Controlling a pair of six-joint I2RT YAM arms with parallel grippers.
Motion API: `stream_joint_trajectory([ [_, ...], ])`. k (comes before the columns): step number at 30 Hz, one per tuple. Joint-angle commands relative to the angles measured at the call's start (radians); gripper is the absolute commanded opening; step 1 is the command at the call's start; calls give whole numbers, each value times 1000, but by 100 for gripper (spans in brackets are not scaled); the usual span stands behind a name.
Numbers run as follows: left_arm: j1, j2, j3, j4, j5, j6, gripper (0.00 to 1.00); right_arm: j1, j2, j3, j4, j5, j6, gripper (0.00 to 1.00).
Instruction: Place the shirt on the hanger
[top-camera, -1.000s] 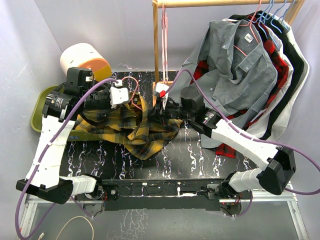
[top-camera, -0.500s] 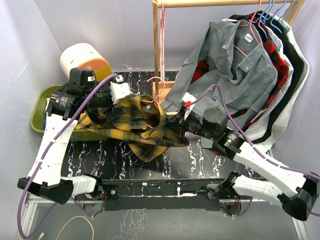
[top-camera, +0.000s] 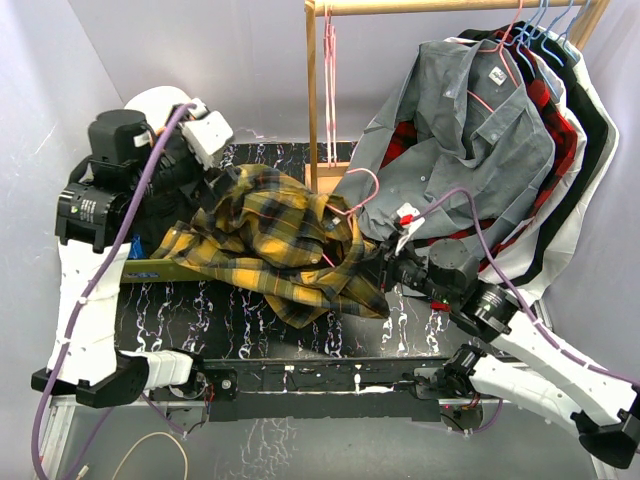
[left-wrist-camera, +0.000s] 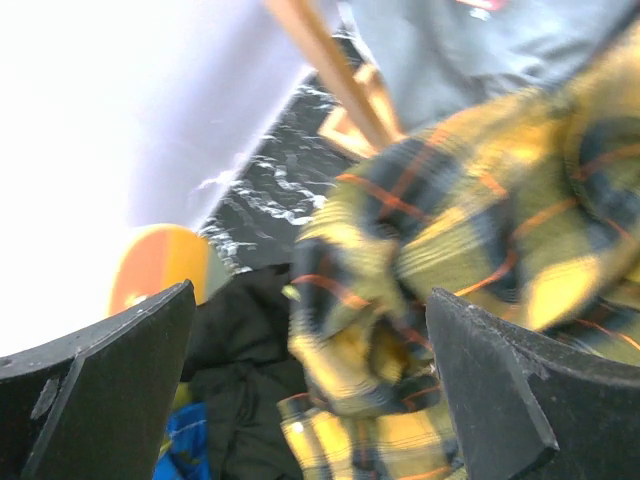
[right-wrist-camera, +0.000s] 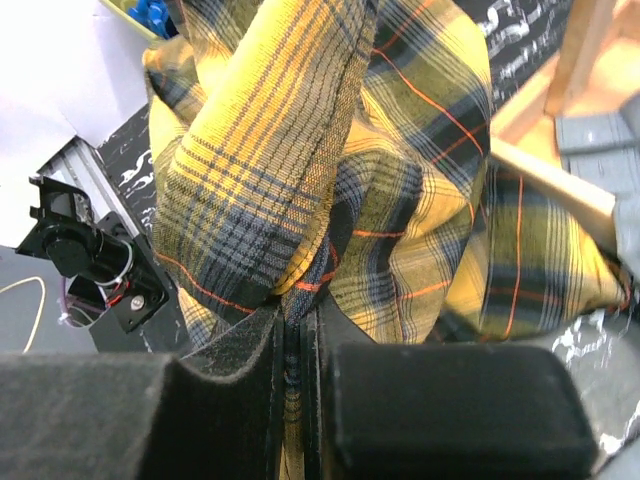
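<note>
Clearly the right tool (right-wrist-camera: 300, 335), clamped on the shirt (top-camera: 270, 225), lies nearest the hanger (top-camera: 371, 177), which pokes out at the shirt's two o'clock. The left tool (left-wrist-camera: 310, 292), spread wide, sits at ten o'clock.

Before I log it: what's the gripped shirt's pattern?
Yellow-black plaid shirt, thin orange lines; clearest in right wrist view.

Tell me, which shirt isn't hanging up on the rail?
The yellow plaid shirt: it sits bunched up low over the table, while the grey shirt and the red-and-black plaid shirt hang from the wooden rail.
</note>
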Motion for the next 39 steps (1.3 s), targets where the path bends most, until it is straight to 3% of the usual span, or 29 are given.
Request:
stream_joint_trajectory([
  [1, 20, 52, 145, 105, -341, -204, 97, -4, -70, 18, -118, 109, 128, 8],
  [4, 21, 226, 434, -51, -467, -261, 97, -4, 3, 181, -341, 232, 84, 8],
  [6, 21, 278, 509, -111, -482, -290, 97, -4, 31, 292, -436, 291, 41, 8],
  [10, 33, 276, 517, -111, -457, -320, 97, -4, 66, 499, -592, 372, -24, 8],
  [14, 145, 263, 524, -113, -369, -372, 97, -4, 138, 740, -772, 448, -69, 8],
  [20, 281, 211, 462, -113, -265, -429, 97, -4, 346, 1071, -996, 707, -84, 8],
  [24, 353, 181, 420, -115, -200, -449, 97, -8, 450, 1092, -947, 783, -132, 8],
  [27, 384, 164, 390, -116, -164, -454, 97, -47, 523, 1064, -887, 698, -152, 8],
  [31, 392, 145, 361, -120, -161, -451, 97, -101, 490, 941, -729, 602, -168, 8],
  [39, 404, 125, 275, -125, -114, -461, 97, -417, 534, 978, -555, 480, -280, 8],
])
